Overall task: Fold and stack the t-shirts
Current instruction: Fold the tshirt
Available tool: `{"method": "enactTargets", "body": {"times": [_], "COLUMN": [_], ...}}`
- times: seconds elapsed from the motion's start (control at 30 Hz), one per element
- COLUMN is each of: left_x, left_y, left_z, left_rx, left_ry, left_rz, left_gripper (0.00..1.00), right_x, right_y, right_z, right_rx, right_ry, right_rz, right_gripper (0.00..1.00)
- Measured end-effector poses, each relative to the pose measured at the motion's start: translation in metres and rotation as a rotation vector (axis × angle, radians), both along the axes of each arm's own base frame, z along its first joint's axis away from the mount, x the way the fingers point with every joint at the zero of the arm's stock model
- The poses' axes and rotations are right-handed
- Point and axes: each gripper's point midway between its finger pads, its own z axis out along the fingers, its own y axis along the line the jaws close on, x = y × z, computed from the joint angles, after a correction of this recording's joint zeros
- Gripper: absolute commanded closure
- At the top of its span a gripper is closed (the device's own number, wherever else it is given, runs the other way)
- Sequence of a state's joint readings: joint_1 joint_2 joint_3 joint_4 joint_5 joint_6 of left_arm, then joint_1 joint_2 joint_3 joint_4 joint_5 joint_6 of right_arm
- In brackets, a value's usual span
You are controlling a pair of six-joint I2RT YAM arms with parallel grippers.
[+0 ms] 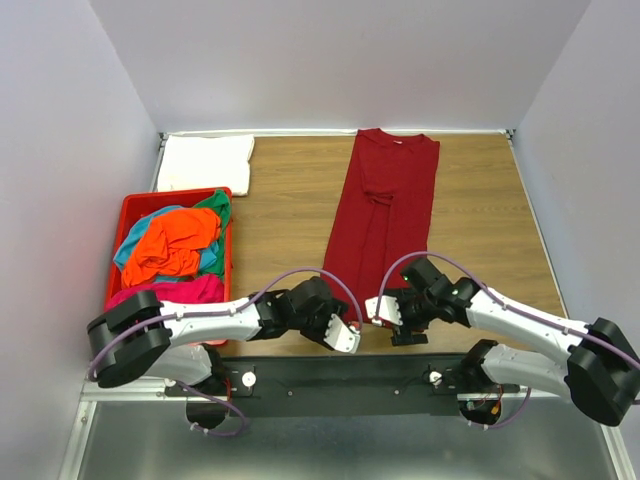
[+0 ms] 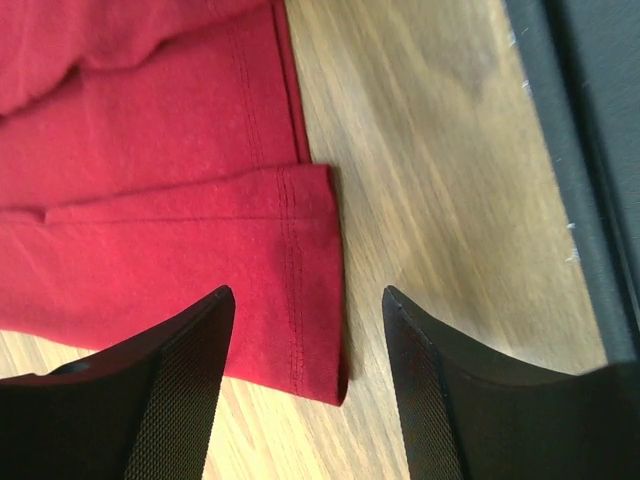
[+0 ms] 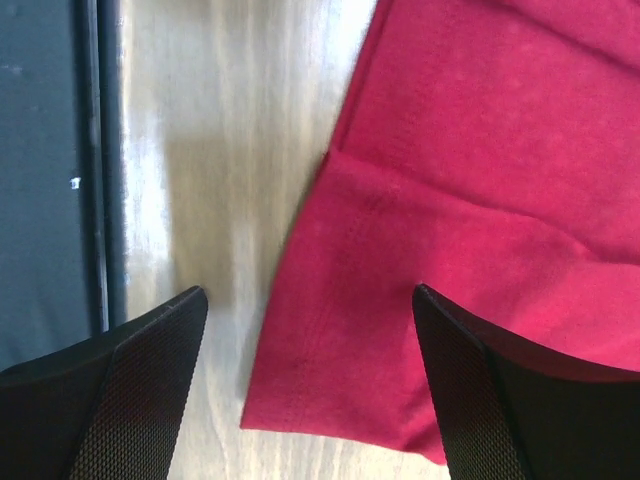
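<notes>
Pale walls close in a wooden worktop (image 1: 480,220) on three sides, with a black rail (image 1: 330,375) along its near edge. The dark red t-shirt (image 1: 385,210) lies flat down the middle as a long narrow strip, with its sleeves turned inward, collar at the far edge and hem near the arms. A folded white t-shirt (image 1: 205,162) sits in the far left corner. Just in front of it is the red plastic bin (image 1: 128,210), heaped with a crumpled orange t-shirt (image 1: 175,240) on top, a green t-shirt (image 1: 217,203), a teal t-shirt (image 1: 123,254) and a magenta pink t-shirt (image 1: 170,290). The left arm reaches across the bin's near end.

The left gripper (image 1: 345,337) is spread wide over the hem's left corner, grasping nothing. The right gripper (image 1: 385,310) is open wider over the right corner, also grasping nothing. In each wrist view, cloth and bare wood show between the fingers. Whether the fingers touch the fabric cannot be told.
</notes>
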State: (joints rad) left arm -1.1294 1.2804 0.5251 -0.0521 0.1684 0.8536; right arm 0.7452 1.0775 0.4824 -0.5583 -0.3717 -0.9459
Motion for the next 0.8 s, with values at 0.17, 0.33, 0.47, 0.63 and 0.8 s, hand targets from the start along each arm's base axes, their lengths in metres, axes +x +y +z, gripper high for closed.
{"method": "enactTargets", "body": {"times": [0.17,0.33,0.47,0.63,0.8], "left_x": [0.008,0.017,0.023,0.03,0.033], "left_y": [0.001,0.0,-0.011,-0.023,-0.022], "left_z": [-0.002,-0.007,-0.009,-0.013,-0.016], "left_rx": [0.014,0.021,0.013,0.024,0.034], "left_ry": [-0.038,-0.073,-0.084,-0.078,-0.069], "left_rz": [0.021,0.046,0.045,0.048,0.059], "left_gripper": [0.23,0.29,0.39,0.52,0.65], "right_x": [0.012,0.02,0.025,0.029,0.031], "right_y": [0.0,0.0,-0.001,-0.003,-0.008], "right_z": [0.001,0.002,0.002,0.002,-0.001], "right_rx": [-0.001,0.0,-0.005,-0.011,-0.029], "right_ry": [-0.054,-0.092,-0.118,-0.139,-0.149], "right_rz": [-0.032,-0.058,-0.074,-0.091,-0.111], "right_gripper": [0.19,0.26,0.31,0.48,0.69]}}
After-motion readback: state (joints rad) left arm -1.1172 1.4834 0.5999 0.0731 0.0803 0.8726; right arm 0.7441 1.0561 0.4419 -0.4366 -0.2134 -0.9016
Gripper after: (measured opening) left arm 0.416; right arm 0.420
